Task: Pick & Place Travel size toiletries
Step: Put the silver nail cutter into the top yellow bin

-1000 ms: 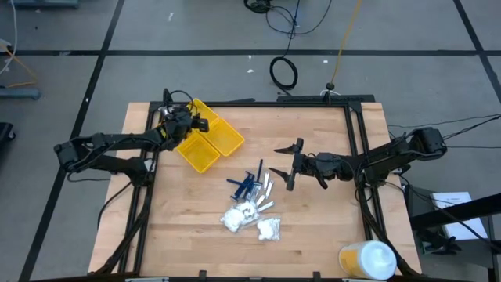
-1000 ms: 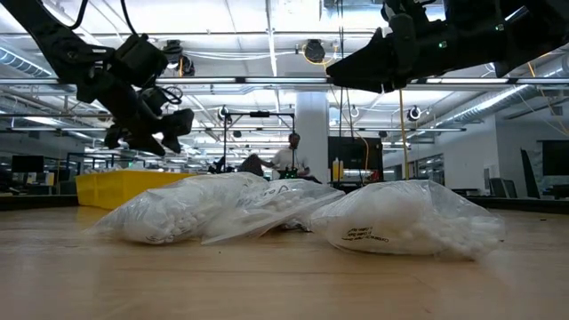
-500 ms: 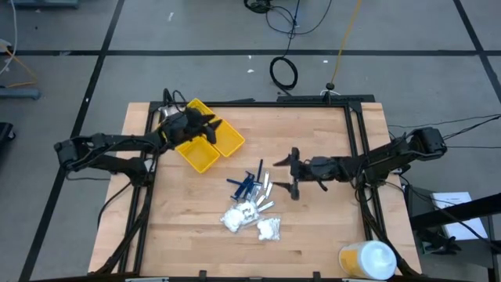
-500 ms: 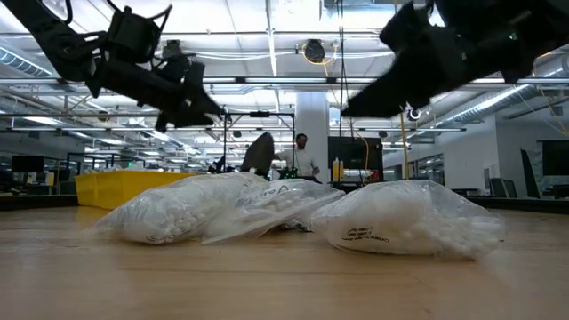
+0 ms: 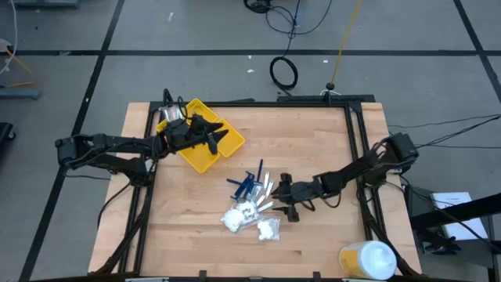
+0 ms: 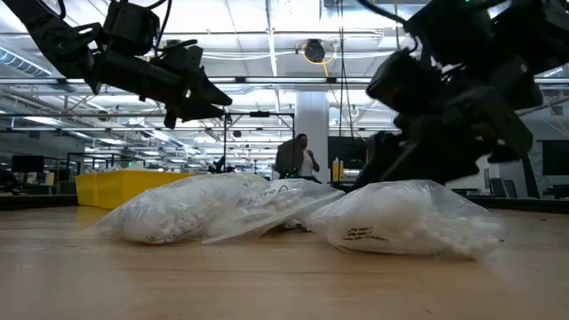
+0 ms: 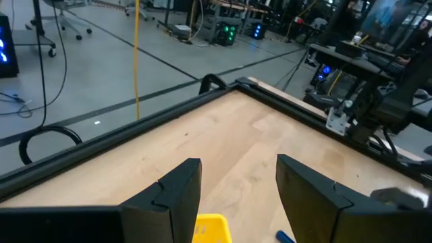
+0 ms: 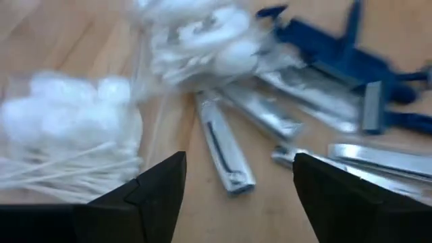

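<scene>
The toiletries lie in a pile mid-table: dark blue sticks [image 5: 246,182], silvery packets [image 5: 266,188] and two clear bags of white lumps [image 5: 238,216] [image 5: 268,229]. My right gripper [image 5: 280,200] hangs open just right of the pile. In its wrist view [image 8: 237,165] the fingers stand over a silvery packet [image 8: 223,145] without touching it. The bags [image 8: 67,128] and blue sticks [image 8: 337,54] lie beyond. My left gripper [image 5: 213,138] [image 7: 237,169] is open with nothing in it. It hovers over the yellow compartment tray [image 5: 196,157] at the far left.
A large white-and-yellow round container [image 5: 368,260] stands at the near right corner. Black frame rails [image 5: 356,141] run along the table's edges. Bare wood lies right of and behind the pile. In the low view the bags [image 6: 404,218] fill the foreground, and a person [image 6: 302,160] stands far off in the room.
My right gripper has come down and toward the table's near edge, tipping downward, until it hangs close beside the pile. My left gripper has swung from the tray's far left corner toward the table's right, over the tray, and has tipped up toward level.
</scene>
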Robot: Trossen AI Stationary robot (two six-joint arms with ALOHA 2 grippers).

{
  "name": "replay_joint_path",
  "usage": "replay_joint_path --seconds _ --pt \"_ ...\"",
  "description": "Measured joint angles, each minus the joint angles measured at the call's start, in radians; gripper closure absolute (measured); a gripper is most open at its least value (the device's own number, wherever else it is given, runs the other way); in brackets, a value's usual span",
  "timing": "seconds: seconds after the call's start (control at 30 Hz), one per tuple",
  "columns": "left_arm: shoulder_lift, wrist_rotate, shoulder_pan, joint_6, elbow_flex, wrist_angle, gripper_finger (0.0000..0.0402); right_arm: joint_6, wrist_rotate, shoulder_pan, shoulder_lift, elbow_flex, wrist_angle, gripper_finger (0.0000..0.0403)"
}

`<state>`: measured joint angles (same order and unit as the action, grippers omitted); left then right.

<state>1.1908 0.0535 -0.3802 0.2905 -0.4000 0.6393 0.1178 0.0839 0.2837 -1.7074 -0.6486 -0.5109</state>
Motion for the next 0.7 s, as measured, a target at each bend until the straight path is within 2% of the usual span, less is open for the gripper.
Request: replay_joint_path --seconds 0.13,0.33,0.47,0.7 --pt "0.000 0.000 0.014 0.000 0.000 -0.001 0.0215 0.005 -0.041 -0.005 -0.057 -0.018 0.000 0.0155" --pt "0.000 0.000 0.031 0.000 0.000 -0.011 0.0215 0.001 -0.060 -0.010 -0.070 -0.020 -0.001 0.0186" --pt "0.000 0.000 0.036 0.000 0.000 -0.018 0.0215 -0.008 -0.060 -0.010 -0.070 -0.020 -0.001 0.0230" --pt "0.000 0.000 0.036 0.001 0.000 -0.023 0.0215 -0.034 -0.061 -0.011 -0.070 -0.020 -0.001 0.0332"
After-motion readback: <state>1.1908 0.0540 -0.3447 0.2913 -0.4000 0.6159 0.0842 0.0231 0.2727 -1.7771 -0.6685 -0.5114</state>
